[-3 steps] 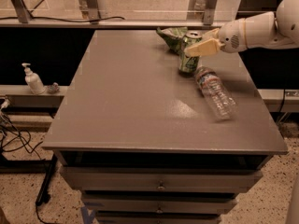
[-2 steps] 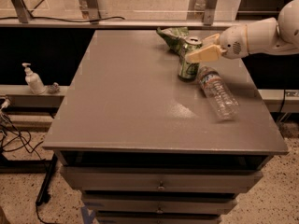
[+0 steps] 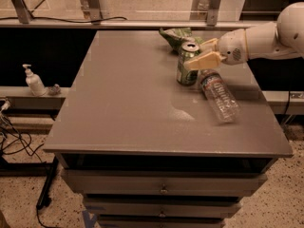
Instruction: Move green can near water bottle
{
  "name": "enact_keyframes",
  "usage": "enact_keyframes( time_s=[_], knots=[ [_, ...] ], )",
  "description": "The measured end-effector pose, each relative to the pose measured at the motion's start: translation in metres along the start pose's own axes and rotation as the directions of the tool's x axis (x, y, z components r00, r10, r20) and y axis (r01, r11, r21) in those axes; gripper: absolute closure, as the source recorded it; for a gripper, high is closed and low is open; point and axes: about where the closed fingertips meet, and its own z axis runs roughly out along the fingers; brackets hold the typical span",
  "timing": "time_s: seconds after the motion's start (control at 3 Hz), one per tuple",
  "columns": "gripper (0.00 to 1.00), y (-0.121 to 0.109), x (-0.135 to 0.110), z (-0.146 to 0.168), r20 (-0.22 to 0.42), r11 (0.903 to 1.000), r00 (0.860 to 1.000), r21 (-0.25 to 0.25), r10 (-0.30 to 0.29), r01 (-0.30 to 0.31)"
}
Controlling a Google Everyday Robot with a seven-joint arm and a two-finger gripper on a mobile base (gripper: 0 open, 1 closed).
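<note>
Green can (image 3: 187, 66) stands upright on the surface (image 3: 118, 103), just beside the lying bottle (image 3: 219, 95). My pincer (image 3: 198, 54) sits at the can's right side, fingers spread, one crossing its front, not clamped.

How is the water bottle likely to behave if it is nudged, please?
The water bottle lies on its side, so it would probably roll. It seems empty, so likely light. The gripper is at the upright can.
</note>
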Motion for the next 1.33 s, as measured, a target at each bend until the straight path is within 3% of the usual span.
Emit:
enact_keyframes(
  time_s=[0.67,1.0,1.33],
  knots=[
    [0.13,0.005,-0.004,0.001,-0.003,0.9982,0.999,-0.030,-0.052,0.052],
    [0.00,0.001,-0.003,-0.012,-0.009,0.9981,0.998,-0.008,-0.061,0.060],
    [0.00,-0.006,-0.001,-0.039,-0.005,0.9984,0.999,0.037,-0.042,0.042]
  ],
)
